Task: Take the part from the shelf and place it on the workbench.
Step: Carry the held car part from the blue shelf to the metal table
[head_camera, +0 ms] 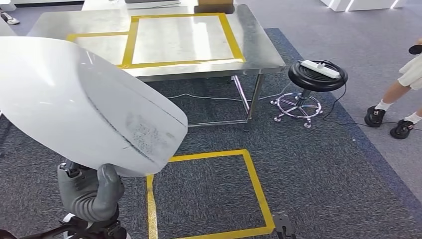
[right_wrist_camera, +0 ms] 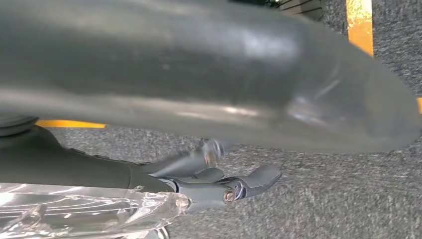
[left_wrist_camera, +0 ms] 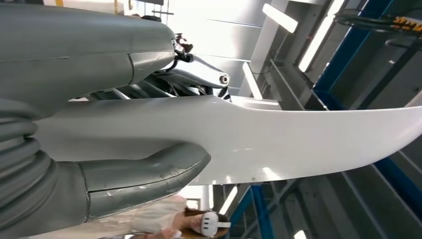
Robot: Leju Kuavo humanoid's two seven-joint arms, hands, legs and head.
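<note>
Left hand (left_wrist_camera: 99,149): the white part (left_wrist_camera: 278,139) is clamped between the thick grey thumb (left_wrist_camera: 144,174) on one face and the darker fingers (left_wrist_camera: 199,74) on the other. In the head view the same hand (head_camera: 89,191) is seen low at the left, its grey thumb pressed up against the underside of the part (head_camera: 74,99). The part is a large, smooth, curved white panel, held up in the air over the carpet and well short of the workbench. A patch of grey scuffing is seen near its lower edge.

Right hand (right_wrist_camera: 209,179): its dark fingers are seen partly curled above the carpet, blurred; nothing is seen between them, but how far they are closed cannot be told. A crinkled clear plastic wrap (right_wrist_camera: 84,209) is seen beside the wrist.

Surroundings: a square of yellow tape (head_camera: 249,194) is marked on the grey carpet (head_camera: 323,174) just ahead of the robot. Beyond it stands the steel workbench (head_camera: 259,55), its top marked with a yellow tape rectangle (head_camera: 231,37). To the right of the bench a black round stool (head_camera: 318,77) on a chrome base is seen, with a white power strip (head_camera: 321,68) lying on its seat and a cable trailing off. A person's legs in dark shoes (head_camera: 388,122) are seen at the far right edge.
</note>
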